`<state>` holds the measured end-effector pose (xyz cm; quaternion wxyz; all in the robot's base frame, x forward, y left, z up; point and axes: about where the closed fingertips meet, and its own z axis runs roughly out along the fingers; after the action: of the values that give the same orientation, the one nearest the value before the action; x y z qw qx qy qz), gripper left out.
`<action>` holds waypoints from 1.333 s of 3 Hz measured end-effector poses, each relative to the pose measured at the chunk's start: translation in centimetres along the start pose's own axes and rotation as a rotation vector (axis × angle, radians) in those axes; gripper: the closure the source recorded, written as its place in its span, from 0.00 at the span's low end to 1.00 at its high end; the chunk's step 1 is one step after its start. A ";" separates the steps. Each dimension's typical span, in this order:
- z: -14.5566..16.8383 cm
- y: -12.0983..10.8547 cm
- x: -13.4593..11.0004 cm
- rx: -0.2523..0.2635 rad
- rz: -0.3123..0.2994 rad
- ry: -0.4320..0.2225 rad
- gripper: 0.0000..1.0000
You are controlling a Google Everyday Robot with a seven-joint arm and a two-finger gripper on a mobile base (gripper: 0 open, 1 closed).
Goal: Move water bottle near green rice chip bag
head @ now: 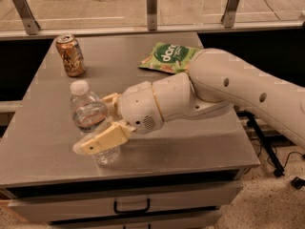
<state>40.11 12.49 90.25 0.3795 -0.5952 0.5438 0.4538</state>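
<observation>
**Operator:** Where is my gripper?

**Spotter:** Your cream-coloured two-finger gripper (91, 123) sits low over the front left part of the grey metal table (43, 128). It is at the end of the thick white arm (228, 87) that reaches in from the right of the view.

**Operator:** And the claw?

**Spotter:** Spread. One finger (102, 138) lies across the near side of the small clear ribbed plastic water bottle (88, 113), low on its body. The other finger (110, 99) shows beside the bottle's far right shoulder. The bottle stands between the two. I cannot tell you whether either finger presses on it.

**Operator:** How does the bottle stand?

**Spotter:** Upright on the table, with its white cap (79, 87) on top and a reddish band across its middle.

**Operator:** And the bag?

**Spotter:** Your flat bright green rice chip bag (167, 56) with white lettering lies at the back of the table, right of centre. It is well apart from the bottle, and the arm covers its right edge.

**Operator:** Anything else on there?

**Spotter:** A tan-gold drink can (70, 56) stands upright at the back left, beyond the bottle and apart from it. Under the table's front edge you have a drawer with a black handle (131, 208).
</observation>
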 end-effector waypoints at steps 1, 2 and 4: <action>0.2 0.0 -0.4 -0.001 0.027 -0.032 0.63; -2.3 -1.2 -1.2 0.055 0.014 -0.021 0.86; -8.7 -3.4 -3.7 0.191 -0.064 0.008 1.00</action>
<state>44.64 5.85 96.24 0.4470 -0.5751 0.5667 0.3850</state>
